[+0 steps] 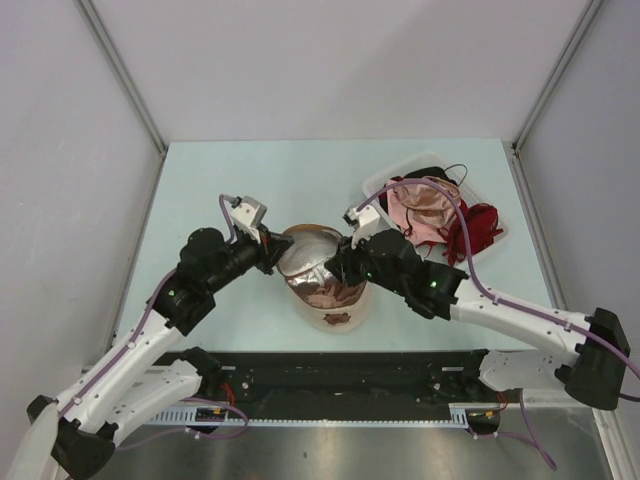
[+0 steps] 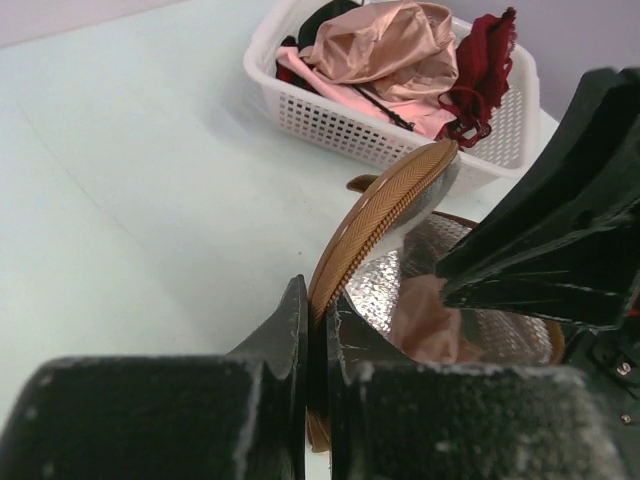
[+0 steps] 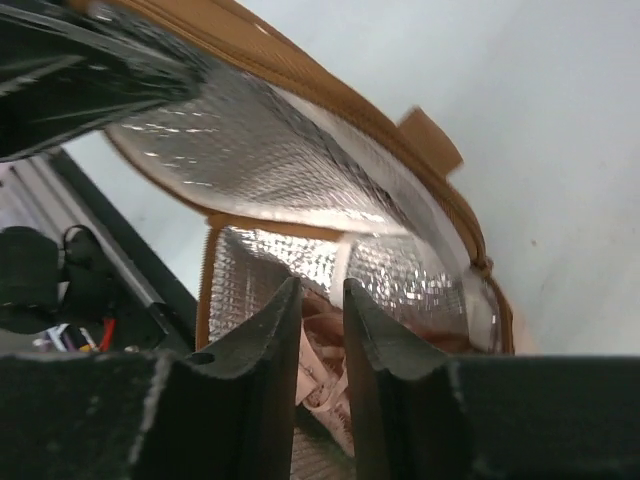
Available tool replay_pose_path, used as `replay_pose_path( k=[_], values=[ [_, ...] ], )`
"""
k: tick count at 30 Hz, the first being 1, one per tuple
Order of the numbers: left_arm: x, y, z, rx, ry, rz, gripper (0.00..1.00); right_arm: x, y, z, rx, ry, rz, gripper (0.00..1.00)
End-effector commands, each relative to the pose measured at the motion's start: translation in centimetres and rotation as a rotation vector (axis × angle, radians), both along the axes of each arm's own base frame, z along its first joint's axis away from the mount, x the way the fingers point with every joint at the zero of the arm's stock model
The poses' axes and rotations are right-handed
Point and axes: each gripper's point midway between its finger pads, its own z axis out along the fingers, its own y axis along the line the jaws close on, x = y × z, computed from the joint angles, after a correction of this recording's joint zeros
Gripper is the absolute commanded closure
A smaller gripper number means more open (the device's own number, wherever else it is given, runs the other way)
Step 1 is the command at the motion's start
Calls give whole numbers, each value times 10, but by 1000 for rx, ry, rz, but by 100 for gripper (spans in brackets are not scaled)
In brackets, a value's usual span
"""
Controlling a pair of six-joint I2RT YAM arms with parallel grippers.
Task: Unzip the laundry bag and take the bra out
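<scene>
The laundry bag sits unzipped at the table's middle, its domed lid tipped up and silvery lining showing. My left gripper is shut on the lid's brown zipper rim, which runs between its fingertips. My right gripper reaches down into the bag from the right. Its jaws stand narrow, not yet closed on a fold of the pale soft bra lying inside. The bra also shows in the left wrist view, partly hidden by the right arm.
A white perforated basket stands at the back right, holding a pink satin garment and a red-and-black one. The basket lies just beyond the raised lid. The arms' base rail runs along the near edge.
</scene>
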Motion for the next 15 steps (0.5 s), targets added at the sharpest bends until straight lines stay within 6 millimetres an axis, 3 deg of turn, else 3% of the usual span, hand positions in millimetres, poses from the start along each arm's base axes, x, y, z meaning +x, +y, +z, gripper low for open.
replay_pose_path(
  k=[1, 4, 8, 15],
  values=[
    [5, 2, 15, -112, 5, 67, 100, 11, 3, -14, -21, 37, -97, 75],
    [6, 2, 12, -132, 21, 80, 100, 13, 5, -36, -67, 78, -137, 71],
    [8, 4, 9, -135, 32, 100, 99, 15, 2, -71, -151, 143, -184, 48],
    [6, 0, 4, -150, 61, 83, 99, 13, 0, -114, -266, 193, -234, 29]
  ],
)
